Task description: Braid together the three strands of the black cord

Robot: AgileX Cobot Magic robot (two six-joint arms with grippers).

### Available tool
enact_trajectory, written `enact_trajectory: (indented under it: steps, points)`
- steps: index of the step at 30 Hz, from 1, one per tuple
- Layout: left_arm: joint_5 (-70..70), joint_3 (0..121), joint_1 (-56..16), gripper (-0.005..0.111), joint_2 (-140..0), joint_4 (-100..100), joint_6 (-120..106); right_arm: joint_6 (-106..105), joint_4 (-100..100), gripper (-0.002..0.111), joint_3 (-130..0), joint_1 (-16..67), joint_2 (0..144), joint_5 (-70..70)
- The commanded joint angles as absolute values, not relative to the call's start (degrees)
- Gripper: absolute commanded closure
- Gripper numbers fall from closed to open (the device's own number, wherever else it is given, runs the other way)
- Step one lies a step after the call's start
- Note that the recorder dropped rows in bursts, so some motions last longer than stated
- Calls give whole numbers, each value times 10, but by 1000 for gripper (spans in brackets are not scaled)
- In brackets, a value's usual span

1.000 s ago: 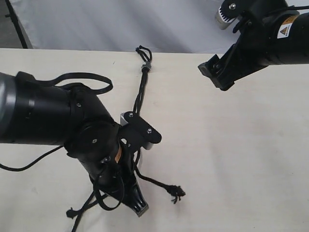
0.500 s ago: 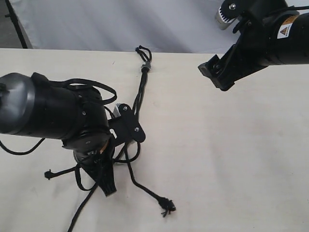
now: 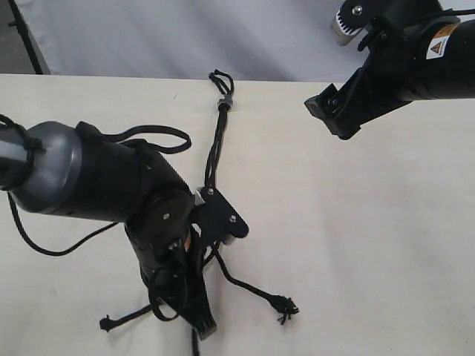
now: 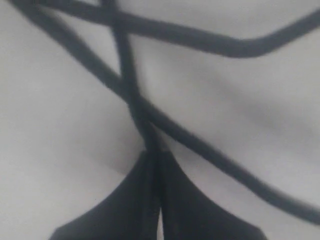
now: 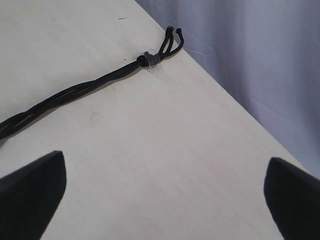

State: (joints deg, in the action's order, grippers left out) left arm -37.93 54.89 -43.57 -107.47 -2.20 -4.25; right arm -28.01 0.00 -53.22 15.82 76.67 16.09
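Black woven cord [image 3: 217,144], thin and made of three strands [image 3: 260,292] joined by a small grey band [image 3: 225,101], is laid on the pale wooden tabletop [image 3: 356,237]. The band, w/ short loops beyond it, is found close to the table's far edge. It is prob. put there as the anchor end, so that the free ends can be worked from the near side.

Just below the grey band the cord is seen already twisted into one tight rope; this is shown clearly in the right wrist view [image 5: 148,59]. Further from the band the cord is hidden under the left arm, so how far the braid goes cannot be told.

Well away from the band, the left gripper [image 4: 159,160] is pressed low over the table, its jaws clenched on the held strand [image 4: 125,65]. In that blurred view two other strands are seen crossing the held one. The grip is judged to be for carrying this strand across its neighbours, i.e. one crossing of the braid.

Two loose ends are spread out on either side of the left gripper: a frayed tip [image 3: 284,305] on one side, a small knotted tip [image 3: 106,323] on the other. They are kept apart, which should help vs. tangling.

Beside the band, at about its level but well apart, the right gripper [image 3: 332,113] is held above the table w/ jaws fully spread and nothing between them. It is prob. waiting to take the next strand.
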Motion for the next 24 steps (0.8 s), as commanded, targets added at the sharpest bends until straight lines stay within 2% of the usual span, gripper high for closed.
enact_trajectory:
  steps: [1,8,11,15,18,20,23,24]
  points:
    - [-379,539,-465,107,-1092,32,-60,-279,0,4,-532,155,762,158]
    - [-378,538,-440,105,-1082,30,-60,-279,0,4,-532,155,762,158]
    - [-379,538,-440,86,-1082,38,-57,-279,0,4,-532,155,762,158]
    - [-395,543,-439,54,-1068,30,-57,-279,0,4,-532,155,762,158]
    - [-408,544,-439,53,-982,-26,-56,-278,0,4,-532,155,762,163]
    - [-420,544,-414,53,-889,-100,0,-276,40,4,-532,155,762,175]
    - [-356,544,-315,58,-747,-194,108,-285,155,4,-532,160,762,187]
    - [-340,544,-266,70,-701,-192,107,-311,153,4,-533,181,762,220]
